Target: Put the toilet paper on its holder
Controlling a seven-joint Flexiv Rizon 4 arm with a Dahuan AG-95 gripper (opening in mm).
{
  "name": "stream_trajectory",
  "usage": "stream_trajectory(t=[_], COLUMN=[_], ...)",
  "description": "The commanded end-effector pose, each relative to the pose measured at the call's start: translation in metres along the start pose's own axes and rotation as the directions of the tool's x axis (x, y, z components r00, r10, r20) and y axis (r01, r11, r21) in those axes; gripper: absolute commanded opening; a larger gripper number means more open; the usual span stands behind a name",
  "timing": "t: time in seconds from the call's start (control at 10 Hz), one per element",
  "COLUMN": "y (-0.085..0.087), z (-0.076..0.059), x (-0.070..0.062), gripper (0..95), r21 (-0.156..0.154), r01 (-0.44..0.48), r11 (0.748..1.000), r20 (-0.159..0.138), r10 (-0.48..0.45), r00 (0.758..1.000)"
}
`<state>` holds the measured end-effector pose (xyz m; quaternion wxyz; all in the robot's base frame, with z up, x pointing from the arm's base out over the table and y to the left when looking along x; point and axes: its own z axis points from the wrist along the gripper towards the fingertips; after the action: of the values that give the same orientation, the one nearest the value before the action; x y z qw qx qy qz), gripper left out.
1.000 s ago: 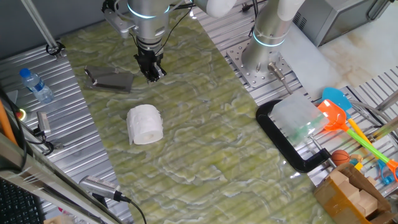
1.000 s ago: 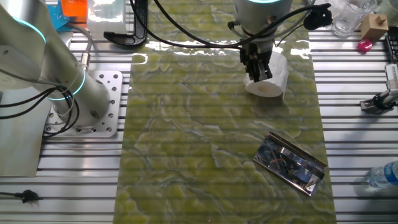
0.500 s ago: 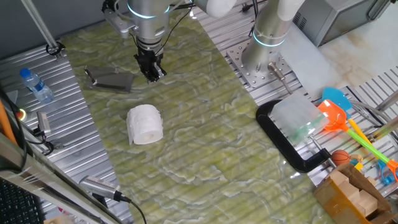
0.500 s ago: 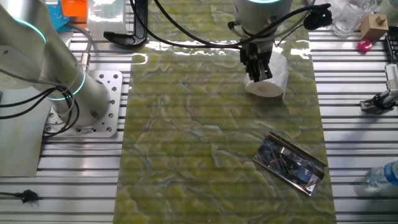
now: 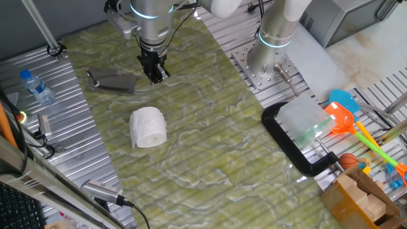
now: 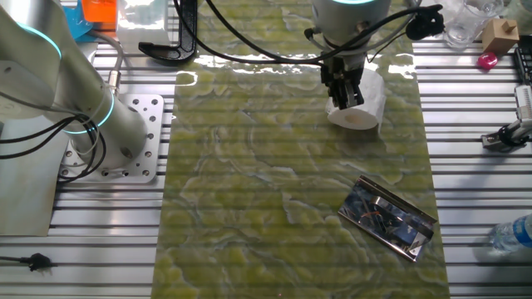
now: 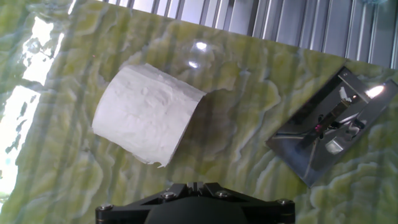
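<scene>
Hand view shows reflections in holder (image 7: pixel 329 130) plate; gripper (image 5: pixel 155 77) looks closed, empty

Looking down along my hand, I see the toilet paper (image 7: pixel 148 113) lying on its side on the green marbled mat (image 7: pixel 236 155), a ragged loose edge at its lower end. To its right, well apart, the holder (image 7: pixel 333 127) lies flat on the mat, its shiny plate catching the light, reflections across it. Ribbed metal worktop (image 7: pixel 273 25) runs along the top. Only my dark housing (image 7: pixel 194 202) shows at the bottom.
</scene>
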<state>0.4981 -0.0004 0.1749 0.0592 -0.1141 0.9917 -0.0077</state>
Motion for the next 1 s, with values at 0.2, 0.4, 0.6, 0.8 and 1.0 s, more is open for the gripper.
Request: stream_trajectory(t=[0.2, 0.4, 0.6, 0.8, 1.0], y=[0.0002, 0.0002, 0.0002, 0.0002, 0.0005], z=[0.0001, 0.0, 0.0, 0.0, -0.0006], x=[0.0, 0.0, 0.0, 0.0, 0.0001], gripper=[0.0, 0.0, 0.0, 0.0, 0.0], r21=[0.0, 0.008, 0.006, 0.006, 0.003], r01=[-0.002, 0.001, 0.004, 0.001, 0.016], r11=[1.0, 1.0, 1.0, 1.0, 1.0], r20=[0.0, -0.007, -0.007, -0.007, -0.011], r10=[0.002, -0.001, -0.004, -0.001, -0.016], r00=[1.0, 1.0, 1.0, 1.0, 1.0])
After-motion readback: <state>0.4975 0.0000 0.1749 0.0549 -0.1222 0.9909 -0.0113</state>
